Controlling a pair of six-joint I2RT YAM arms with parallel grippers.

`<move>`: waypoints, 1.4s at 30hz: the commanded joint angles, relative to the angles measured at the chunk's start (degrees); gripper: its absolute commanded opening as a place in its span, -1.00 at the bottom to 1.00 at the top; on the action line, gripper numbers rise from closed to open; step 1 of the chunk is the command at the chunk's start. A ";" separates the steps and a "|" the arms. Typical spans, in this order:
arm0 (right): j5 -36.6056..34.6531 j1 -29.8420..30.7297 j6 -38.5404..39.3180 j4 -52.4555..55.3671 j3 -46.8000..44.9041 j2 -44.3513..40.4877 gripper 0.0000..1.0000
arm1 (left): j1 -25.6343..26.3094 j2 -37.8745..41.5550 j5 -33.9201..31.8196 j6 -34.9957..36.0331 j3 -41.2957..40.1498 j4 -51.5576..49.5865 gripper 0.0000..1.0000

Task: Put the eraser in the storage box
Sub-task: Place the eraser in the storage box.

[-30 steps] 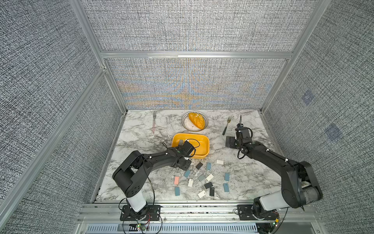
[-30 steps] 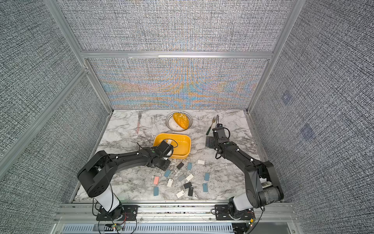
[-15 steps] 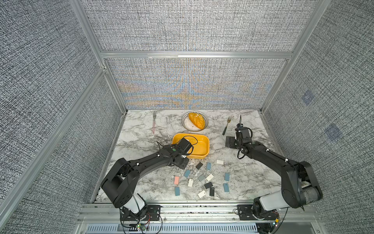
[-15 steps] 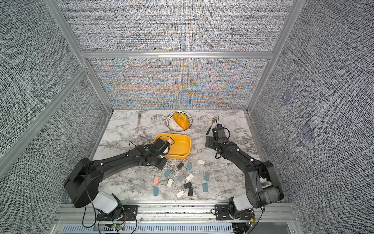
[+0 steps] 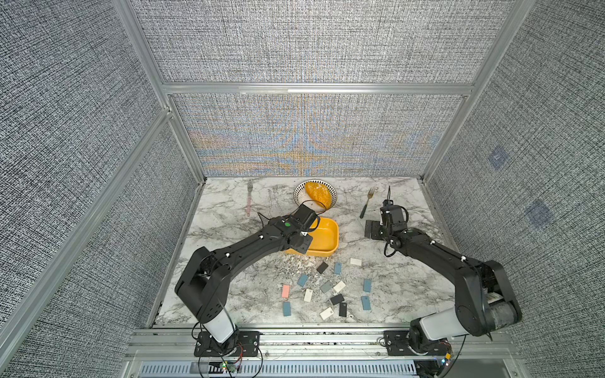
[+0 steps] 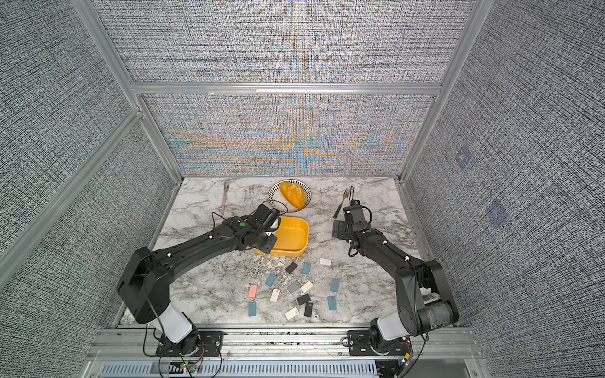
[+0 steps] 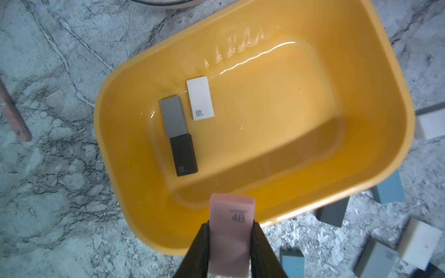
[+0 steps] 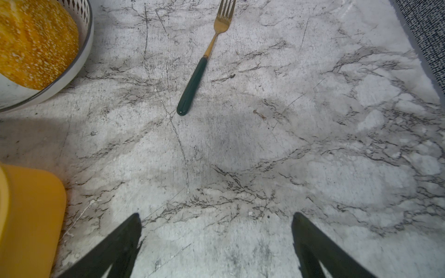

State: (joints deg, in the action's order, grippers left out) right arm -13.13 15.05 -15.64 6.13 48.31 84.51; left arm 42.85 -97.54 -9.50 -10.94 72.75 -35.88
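The pink eraser point(image 7: 232, 216) is pinched by the left gripper point(image 7: 230, 225) over the storage box point(image 7: 349, 60) rim; release inside is not yet done. The right gripper point(image 8: 216, 216) is spread and empty.

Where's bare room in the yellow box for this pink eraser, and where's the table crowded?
Storage box floor is bare from the white eraser to the opposite wall; grey eraser and black eraser lie beside it. Marble between green-handled fork and right gripper is bare. Crowded: loose erasers in front of the box.
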 commanded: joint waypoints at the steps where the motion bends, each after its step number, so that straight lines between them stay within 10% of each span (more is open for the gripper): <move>1: -0.76 0.07 -0.10 0.02 -0.15 -0.05 0.95 | -1.76 -3.45 -0.02 0.68 2.53 2.23 -0.40; 29: -0.98 0.01 0.05 -0.07 0.27 1.72 0.95 | -5.06 -16.24 1.51 -1.93 4.94 7.88 -0.42; 42: -1.03 -0.02 -0.04 0.10 0.03 0.85 0.95 | -5.06 -17.34 2.48 -2.51 5.56 7.36 -0.13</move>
State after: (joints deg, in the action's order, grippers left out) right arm -13.52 15.03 -15.64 5.96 48.31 85.80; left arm 37.82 -115.31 -7.51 -12.95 78.00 -28.36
